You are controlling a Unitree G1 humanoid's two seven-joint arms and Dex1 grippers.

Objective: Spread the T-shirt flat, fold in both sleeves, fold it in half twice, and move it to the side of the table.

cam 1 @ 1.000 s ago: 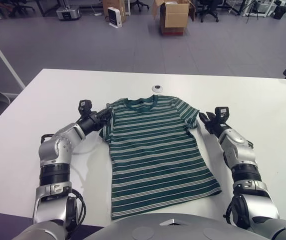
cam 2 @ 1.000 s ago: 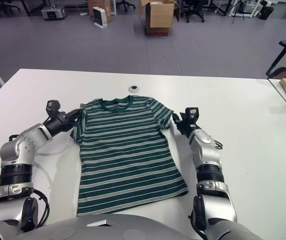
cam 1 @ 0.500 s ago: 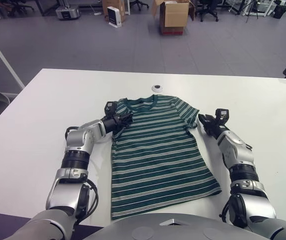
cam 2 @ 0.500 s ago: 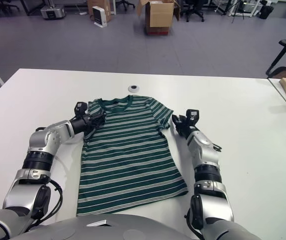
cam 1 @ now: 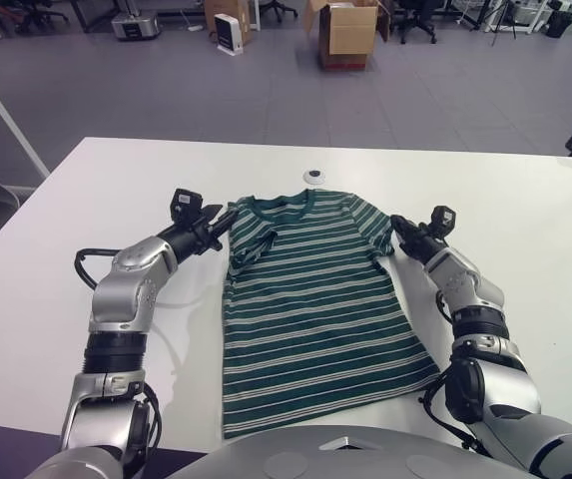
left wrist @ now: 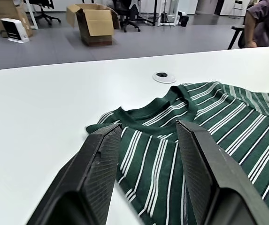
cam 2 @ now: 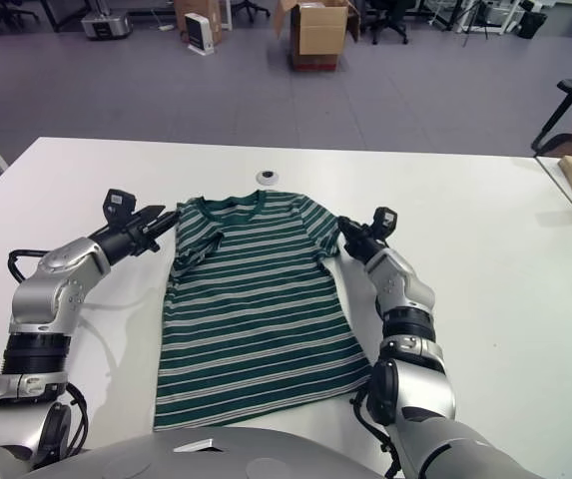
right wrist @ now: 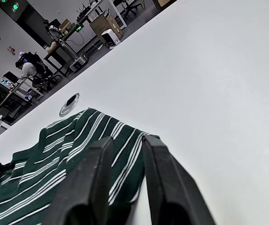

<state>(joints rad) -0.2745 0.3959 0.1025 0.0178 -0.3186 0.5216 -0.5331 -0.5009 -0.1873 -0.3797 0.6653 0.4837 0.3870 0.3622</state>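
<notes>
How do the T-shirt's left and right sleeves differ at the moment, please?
The left sleeve is folded in over the chest, while the right sleeve lies spread outward past the shirt's side. The open left gripper is above the table just beside the left sleeve; the right gripper is at the right sleeve's hem. Both sleeves are green with white stripes and lie flat.

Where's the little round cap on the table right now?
In the left eye view, the round cap sits on the table, just beyond the collar of the T-shirt, apart from it.
</notes>
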